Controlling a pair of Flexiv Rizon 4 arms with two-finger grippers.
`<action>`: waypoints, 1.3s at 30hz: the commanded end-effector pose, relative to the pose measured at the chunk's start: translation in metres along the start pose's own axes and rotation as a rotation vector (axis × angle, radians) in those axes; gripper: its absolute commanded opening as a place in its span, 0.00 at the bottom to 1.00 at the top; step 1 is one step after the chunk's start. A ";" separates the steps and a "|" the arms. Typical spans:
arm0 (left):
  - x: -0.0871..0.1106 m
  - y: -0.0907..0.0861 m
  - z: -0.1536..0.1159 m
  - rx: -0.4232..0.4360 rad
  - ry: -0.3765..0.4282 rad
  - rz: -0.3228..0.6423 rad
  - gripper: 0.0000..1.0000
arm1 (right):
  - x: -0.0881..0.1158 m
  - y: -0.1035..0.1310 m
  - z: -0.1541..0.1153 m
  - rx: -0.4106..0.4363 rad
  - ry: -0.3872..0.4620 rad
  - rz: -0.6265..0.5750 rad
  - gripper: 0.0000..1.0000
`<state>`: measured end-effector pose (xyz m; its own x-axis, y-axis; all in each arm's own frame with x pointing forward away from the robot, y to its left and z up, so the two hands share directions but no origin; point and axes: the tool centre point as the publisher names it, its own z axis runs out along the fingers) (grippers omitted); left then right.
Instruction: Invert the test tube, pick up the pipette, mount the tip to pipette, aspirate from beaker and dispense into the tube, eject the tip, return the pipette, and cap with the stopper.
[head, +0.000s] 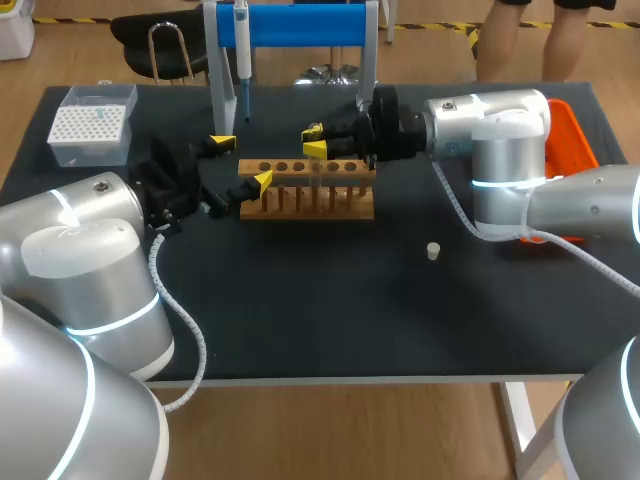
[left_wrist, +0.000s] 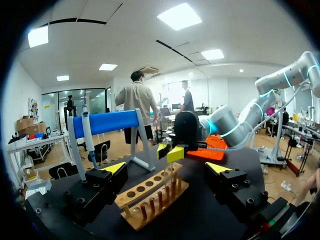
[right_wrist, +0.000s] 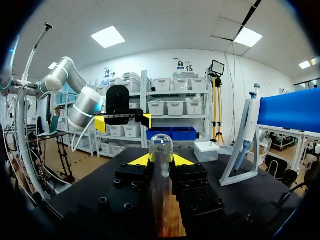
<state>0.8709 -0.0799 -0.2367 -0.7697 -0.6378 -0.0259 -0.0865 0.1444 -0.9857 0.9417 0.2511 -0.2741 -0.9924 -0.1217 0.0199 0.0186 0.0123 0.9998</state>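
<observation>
One test tube (right_wrist: 161, 146) pinched by right gripper (right_wrist: 160, 161); left gripper (left_wrist: 166, 168) spread; one stopper (head: 433, 251)

A: Where does the rack (head: 306, 190) sit?
B: Centre of the surface (head: 330, 320), slightly above the middle of the frame. Behind it, at top centre, is the stand (head: 300, 25), with the pipette (head: 242, 60) hanging on its left part.
A: And the corners?
B: Tip box (head: 92, 125) upper left, tray (head: 572, 135) at the right edge, partly behind the right arm. The stopper (head: 433, 251) lies alone, right of centre, in front of the rack.
A: The pincers?
B: The left pincer (head: 242, 162), fingers spread, straddles the rack's left end. The right pincer (head: 315, 141) is just above the rack's rear edge, with the test tube (right_wrist: 161, 170) between its fingers — both touching it.
</observation>
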 end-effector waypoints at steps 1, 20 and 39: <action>0.001 0.001 0.000 0.006 -0.005 0.001 1.00 | 0.000 0.002 -0.001 0.003 -0.001 0.000 0.00; 0.001 0.001 0.000 0.006 -0.005 0.001 1.00 | -0.002 0.017 -0.003 -0.004 -0.005 -0.003 0.00; 0.001 0.001 0.000 0.006 -0.005 0.001 1.00 | 0.000 0.044 -0.004 -0.014 -0.017 -0.023 0.00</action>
<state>0.8709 -0.0798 -0.2368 -0.7698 -0.6377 -0.0259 -0.0862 0.1441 -0.9858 0.9471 0.2504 -0.2353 -0.9934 -0.1145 -0.0002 0.0011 -0.0111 0.9999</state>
